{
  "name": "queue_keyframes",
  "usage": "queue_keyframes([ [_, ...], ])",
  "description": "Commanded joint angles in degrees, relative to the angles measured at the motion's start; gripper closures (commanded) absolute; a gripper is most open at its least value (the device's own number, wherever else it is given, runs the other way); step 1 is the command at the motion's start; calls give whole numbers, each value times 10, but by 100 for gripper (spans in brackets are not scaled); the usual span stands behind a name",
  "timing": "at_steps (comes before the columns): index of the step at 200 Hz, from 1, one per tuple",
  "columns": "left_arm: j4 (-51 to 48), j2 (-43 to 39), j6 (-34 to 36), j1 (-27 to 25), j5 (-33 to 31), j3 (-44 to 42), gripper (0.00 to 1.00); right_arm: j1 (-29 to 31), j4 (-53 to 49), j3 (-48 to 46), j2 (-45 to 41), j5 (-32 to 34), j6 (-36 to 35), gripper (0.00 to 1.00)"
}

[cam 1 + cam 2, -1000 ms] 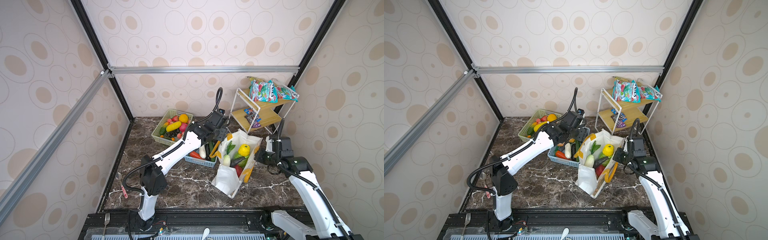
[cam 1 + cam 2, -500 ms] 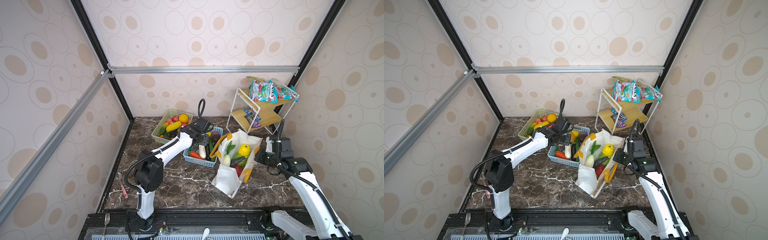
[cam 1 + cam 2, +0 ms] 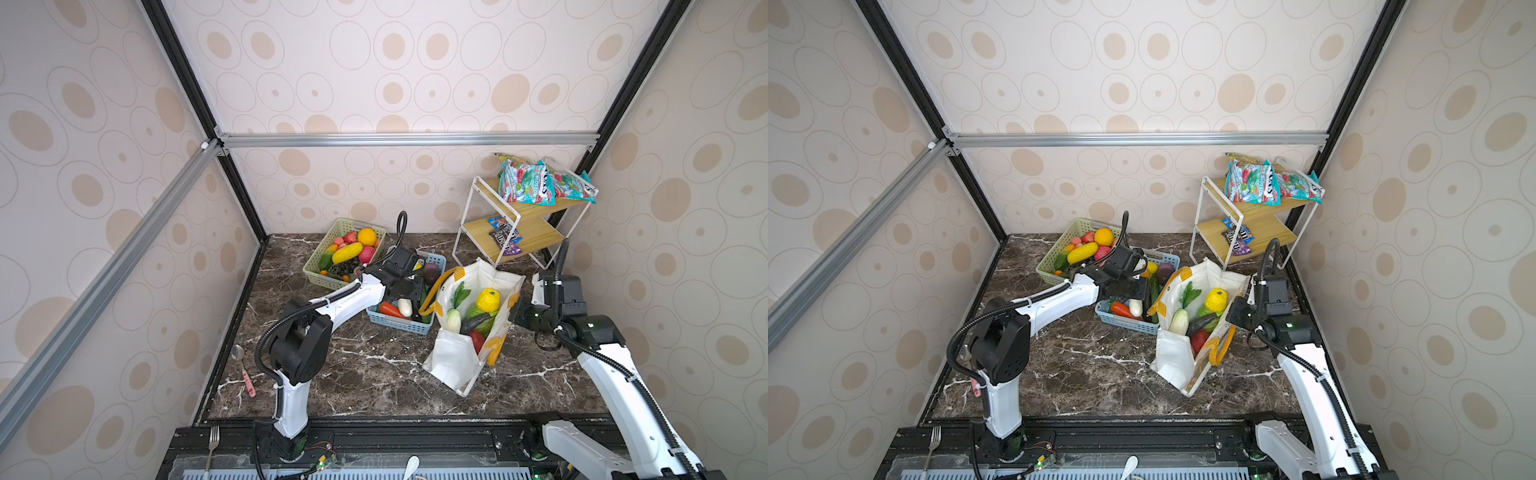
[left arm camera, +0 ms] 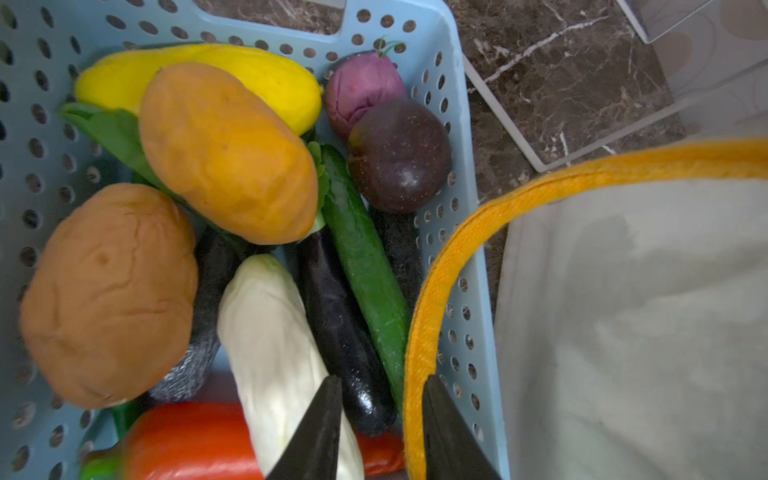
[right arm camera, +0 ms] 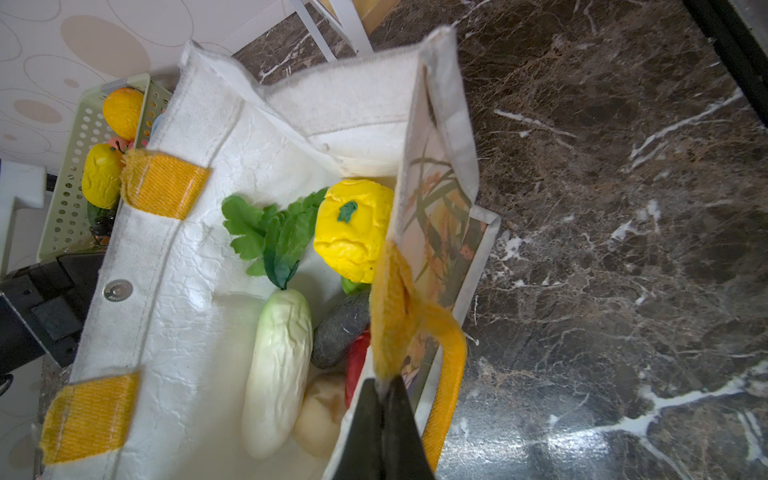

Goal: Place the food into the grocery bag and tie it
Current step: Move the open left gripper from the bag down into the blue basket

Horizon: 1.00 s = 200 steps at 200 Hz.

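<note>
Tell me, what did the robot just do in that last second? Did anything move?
The left fingers swung away from the grocery bag mouth, back over the blue basket, dipped toward it and narrowed, gripping nothing yet. The right fingers stayed shut on the grocery bag rim, and the food inside did not shift.

pale green basket (image 3: pixel 322 279): one
light blue basket (image 3: pixel 399 326): one
grocery bag (image 3: pixel 451 361): one
wire rack (image 3: pixel 536 239): one
teal snack packets (image 3: pixel 525 187): two

Red veg (image 4: pixel 187 440) half out of L-wrist view.
</note>
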Motion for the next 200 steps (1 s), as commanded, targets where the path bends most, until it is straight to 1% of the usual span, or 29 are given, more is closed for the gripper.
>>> queue_keyframes([
  [1, 16, 22, -13, -5, 24, 3, 66, -3, -12, -12, -1, -4, 2, 100],
  [52, -5, 44, -8, -8, 3, 8, 60, -4, -1, -11, 7, -8, 7, 100],
  [72, -14, 52, -1, -8, -4, 11, 55, -4, 0, -9, 11, -9, 6, 100],
  [90, -37, 59, 15, -8, -28, 22, 51, -4, 2, -8, 14, -8, 5, 100],
  [127, -99, 77, 42, -8, -91, 54, 48, -3, 0, -2, 20, -7, 1, 100],
  [147, -118, 86, 48, -8, -105, 68, 49, -4, -1, -2, 20, -5, 0, 100],
  [174, -121, 96, 42, -8, -109, 80, 55, -4, -1, -2, 20, -3, 0, 100],
  [200, -128, 111, 33, -9, -113, 96, 57, -4, -1, 2, 22, -4, -1, 100],
])
